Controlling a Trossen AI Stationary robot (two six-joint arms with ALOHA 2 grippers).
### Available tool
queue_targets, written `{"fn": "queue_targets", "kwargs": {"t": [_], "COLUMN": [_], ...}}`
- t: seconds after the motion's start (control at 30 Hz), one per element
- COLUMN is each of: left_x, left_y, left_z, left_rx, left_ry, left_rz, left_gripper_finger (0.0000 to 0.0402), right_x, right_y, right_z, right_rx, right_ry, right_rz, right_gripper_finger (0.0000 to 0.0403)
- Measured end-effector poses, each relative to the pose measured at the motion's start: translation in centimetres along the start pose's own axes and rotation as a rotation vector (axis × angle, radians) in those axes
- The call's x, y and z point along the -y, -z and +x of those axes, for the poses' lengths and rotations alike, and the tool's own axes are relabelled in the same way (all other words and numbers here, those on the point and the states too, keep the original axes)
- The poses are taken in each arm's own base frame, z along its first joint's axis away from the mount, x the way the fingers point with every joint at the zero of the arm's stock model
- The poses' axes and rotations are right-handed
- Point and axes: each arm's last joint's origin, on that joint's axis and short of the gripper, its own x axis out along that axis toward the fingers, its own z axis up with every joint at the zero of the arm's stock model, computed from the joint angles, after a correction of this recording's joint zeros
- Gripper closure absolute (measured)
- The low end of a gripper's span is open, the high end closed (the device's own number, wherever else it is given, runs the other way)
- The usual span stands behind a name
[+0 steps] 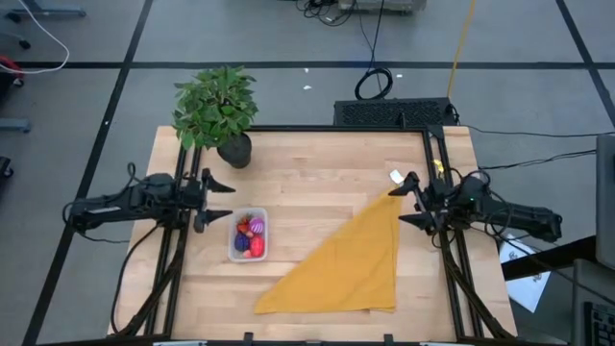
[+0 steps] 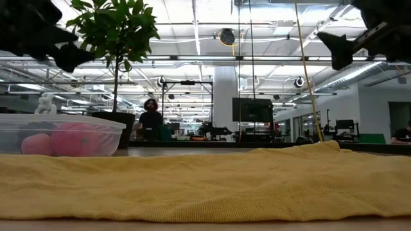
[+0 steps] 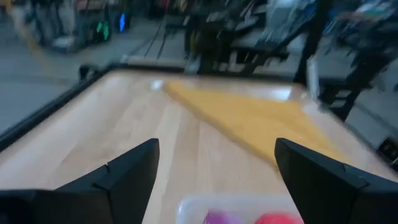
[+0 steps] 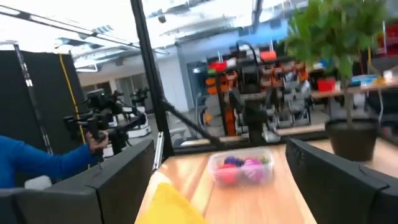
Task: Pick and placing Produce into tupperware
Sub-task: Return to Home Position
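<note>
1. A wooden surface [image 1: 317, 163] is seen from above, with one dark robot arm at each side edge.
2. The clear tupperware [image 1: 233, 248] sits near the left edge of the surface, about midway along it. The produce [image 1: 251, 236] lies inside it as small red, pink and purple pieces. No loose piece shows elsewhere on the surface.
3. The left end effector [image 1: 223, 201] hangs over the left edge, just beside the tupperware. Its fingers are spread wide and hold nothing.
4. The right end effector [image 1: 404, 200] hangs over the right edge, by the far tip of a yellow cloth [image 1: 351, 259]. Its fingers are also spread wide and empty.
5. A potted plant [image 1: 216, 106] stands at the far left corner.
6. The sorting looks done, and only pulling the arms back to rest appears to remain.
7. Risks from here:
   - If the left arm swings low, a finger could clip the light box, sliding it or tipping the produce out.
   - The left arm could brush the plant's leaves if it moves toward the far corner.
   - If the right arm dips, a finger could snag the cloth's tip and drag it.
</note>
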Motion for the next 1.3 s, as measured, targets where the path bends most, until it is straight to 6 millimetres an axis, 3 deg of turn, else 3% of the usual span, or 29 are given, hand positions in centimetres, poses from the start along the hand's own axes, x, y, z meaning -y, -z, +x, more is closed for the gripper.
{"fn": "queue_targets", "kwargs": {"t": [0.4, 0.6, 1.3], "left_x": [-0.6, -0.6, -0.9], "left_y": [1.6, 2.6, 2.6], "left_z": [1.0, 1.6, 1.8], "left_rx": [0.042, 0.062, 0.098], "left_ry": [-0.017, 0.096, 0.049], "left_rz": [0.080, 0.087, 0.032], "left_gripper_finger": [0.0078, 0.0078, 0.0078], "right_x": [0.0, 0.1, 0.1], "right_y": [0.2, 0.6, 0.6], "right_z": [-0.1, -0.1, -0.1], "right_rx": [-0.008, -0.049, -0.051], "right_ry": [-0.006, 0.011, 0.010], "right_rz": [-0.040, -0.044, -0.108], "right_gripper_finger": [0.0048, 0.0048, 0.0048]}}
